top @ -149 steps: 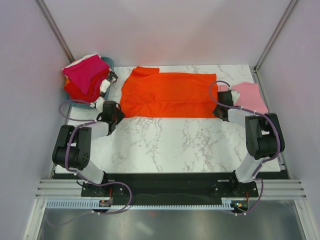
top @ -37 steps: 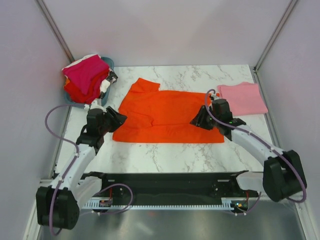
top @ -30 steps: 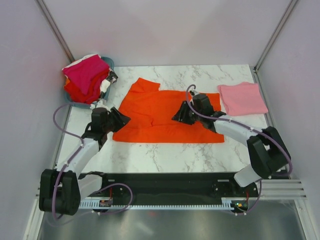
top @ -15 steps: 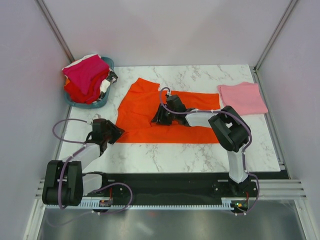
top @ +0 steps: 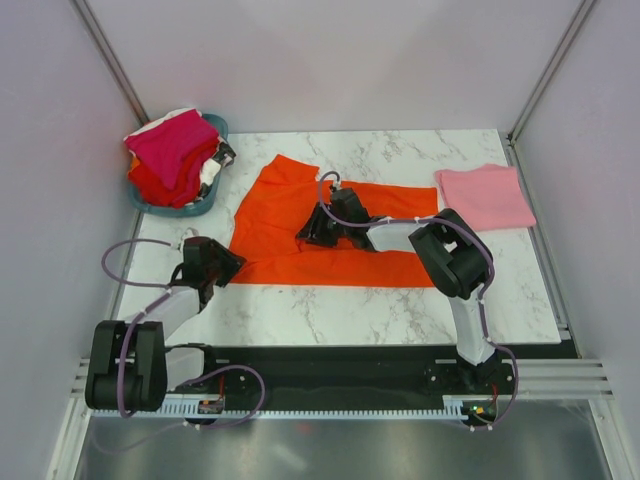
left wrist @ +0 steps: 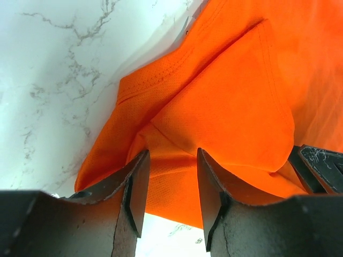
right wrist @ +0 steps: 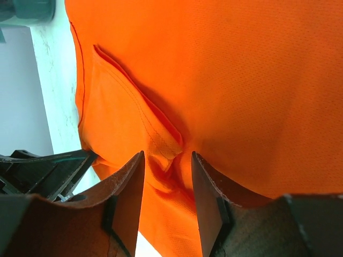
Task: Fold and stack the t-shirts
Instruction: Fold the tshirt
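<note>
While the orange shirt (top: 330,230) lies mid-table, its near-left corner is under the open left gripper (left wrist: 170,182), and a fold near its middle is between the right gripper's open fingers. A pink shirt (top: 485,196) lies far right.

Left end effector (left wrist: 170,187) part open; right end effector (right wrist: 167,184) part open, arm reaching leftward.

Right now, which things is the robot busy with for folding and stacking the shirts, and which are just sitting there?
For the job:
- bright orange-red cloth t-shirt, spread on the table, under both grippers
- light pink folded t-shirt
- magenta, red and white shirts heaped in the basket
- left gripper
- right gripper

Just sitting there:
- teal plastic basket
- white marble table
</note>
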Controlling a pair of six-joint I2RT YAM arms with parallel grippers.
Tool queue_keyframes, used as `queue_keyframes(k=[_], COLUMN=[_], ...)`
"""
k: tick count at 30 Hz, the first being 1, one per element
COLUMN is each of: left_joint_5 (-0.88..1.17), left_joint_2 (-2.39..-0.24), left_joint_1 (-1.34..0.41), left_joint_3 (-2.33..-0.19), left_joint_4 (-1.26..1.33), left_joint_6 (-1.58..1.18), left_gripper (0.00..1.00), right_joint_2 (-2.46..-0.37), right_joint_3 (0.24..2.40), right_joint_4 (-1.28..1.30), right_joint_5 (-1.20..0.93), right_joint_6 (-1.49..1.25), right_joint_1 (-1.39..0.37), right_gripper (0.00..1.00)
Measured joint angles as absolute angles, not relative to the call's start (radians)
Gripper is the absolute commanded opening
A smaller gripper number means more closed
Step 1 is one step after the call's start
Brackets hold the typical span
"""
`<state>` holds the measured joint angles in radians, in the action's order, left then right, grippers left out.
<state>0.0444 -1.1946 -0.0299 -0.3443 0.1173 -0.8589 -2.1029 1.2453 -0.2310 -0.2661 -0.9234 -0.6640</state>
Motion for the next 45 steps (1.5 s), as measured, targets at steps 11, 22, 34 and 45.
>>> queue_keyframes(k=[11, 22, 34, 45], left_joint_5=[0.035, 0.028, 0.028, 0.027], left_joint_2=[-1.03, -0.976, -1.214, -1.304], left_joint_1=[-0.036, -0.189, -0.273, -0.273], left_joint_3=[-0.344, -0.398, -0.409, -0.398], left_joint_4=[0.062, 0.032, 0.111, 0.172], left_joint_6=[-0.831, -0.852, -0.916, -0.937], left_gripper=[0.47, 0.48, 0.47, 0.47], right_joint_2=[-2.109, -2.118, -2.188, -2.198], right_joint_3=[1.245, 1.246, 1.303, 1.313], right_joint_4=[-0.266, -0.277, -0.303, -0.303], right_joint_5=[-0.284, -0.301, -0.342, -0.317], right_joint_6=[-0.971, -1.001, -1.033, -1.031], right_joint_1=[-0.684, -0.687, -0.69, -0.682], right_gripper=[0.52, 0.57, 0.49, 0.42])
